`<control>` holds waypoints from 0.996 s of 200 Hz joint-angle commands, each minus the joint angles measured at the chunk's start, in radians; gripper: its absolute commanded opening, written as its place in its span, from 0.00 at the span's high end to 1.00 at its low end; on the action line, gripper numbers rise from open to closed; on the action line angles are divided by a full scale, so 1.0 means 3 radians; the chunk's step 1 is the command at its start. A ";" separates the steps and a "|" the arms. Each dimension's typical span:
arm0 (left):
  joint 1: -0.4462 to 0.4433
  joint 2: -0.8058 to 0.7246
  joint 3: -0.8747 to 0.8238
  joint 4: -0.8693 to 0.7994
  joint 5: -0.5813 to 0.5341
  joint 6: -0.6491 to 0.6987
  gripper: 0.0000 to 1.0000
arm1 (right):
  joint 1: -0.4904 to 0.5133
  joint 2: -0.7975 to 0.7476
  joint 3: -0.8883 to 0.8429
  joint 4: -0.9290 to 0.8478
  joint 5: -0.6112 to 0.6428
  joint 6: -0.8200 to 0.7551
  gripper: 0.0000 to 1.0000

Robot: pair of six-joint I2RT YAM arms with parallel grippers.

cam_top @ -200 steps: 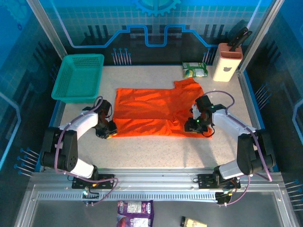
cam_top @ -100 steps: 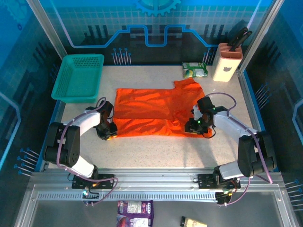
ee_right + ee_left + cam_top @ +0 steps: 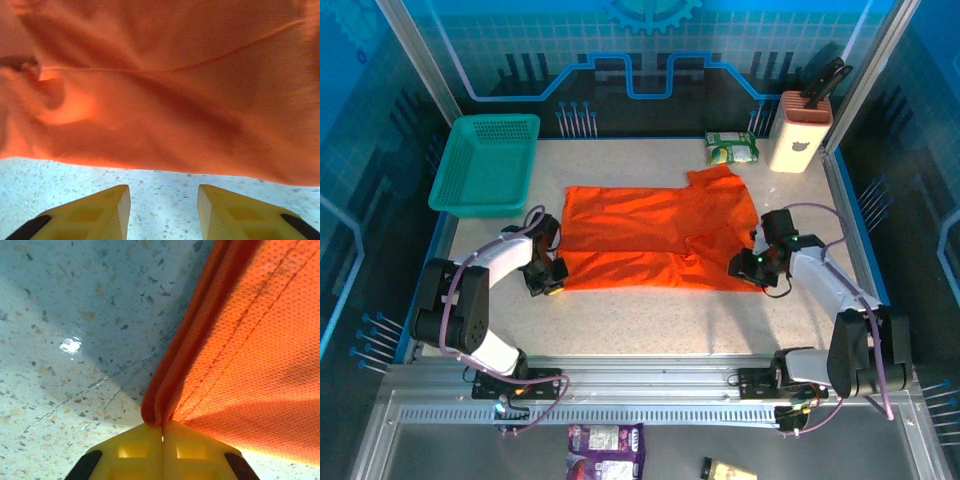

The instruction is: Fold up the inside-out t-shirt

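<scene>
The bright orange t-shirt (image 3: 650,235) lies spread on the speckled table, folded once, with a sleeve at its far right. My left gripper (image 3: 549,277) is shut on the shirt's near-left corner; in the left wrist view the folded hem (image 3: 172,375) is pinched between the yellow fingertips (image 3: 137,445). My right gripper (image 3: 752,266) sits at the shirt's near-right edge. Its jaws stand open over bare table just short of the cloth edge (image 3: 165,165), with nothing between the fingers (image 3: 105,207).
A teal mesh basket (image 3: 486,163) stands at the back left. A green packet (image 3: 731,148) and a pale knife block (image 3: 798,130) stand at the back right. Bare table lies in front of the shirt.
My right gripper has moved right, off the cloth to the shirt's near-right edge. The left gripper has stayed at the near-left corner.
</scene>
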 commanded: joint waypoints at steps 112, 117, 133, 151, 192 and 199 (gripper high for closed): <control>-0.0014 -0.0111 0.0087 -0.0090 -0.0152 0.0015 1.00 | -0.0624 0.0296 -0.0350 0.0623 -0.0417 0.0125 0.33; -0.0013 -0.0113 0.0098 -0.0093 -0.0152 0.0011 1.00 | -0.0645 0.0352 -0.0354 0.0631 -0.0417 0.0137 0.32; -0.0013 -0.0122 0.0130 -0.0125 -0.0172 0.0001 1.00 | -0.0726 0.0511 -0.0377 0.0677 -0.0402 0.0220 0.33; -0.0008 -0.0162 0.0165 -0.0175 -0.0241 -0.0011 1.00 | -0.0824 0.0673 -0.0389 0.0679 -0.0378 0.0332 0.33; 0.0032 -0.0260 0.0229 -0.0308 -0.0323 0.0009 1.00 | -0.0937 0.0810 -0.0399 0.0641 -0.0234 0.0455 0.35; 0.0042 -0.0271 0.0243 -0.0332 -0.0343 0.0014 1.00 | -0.0954 0.0810 -0.0406 0.0642 -0.0233 0.0465 0.35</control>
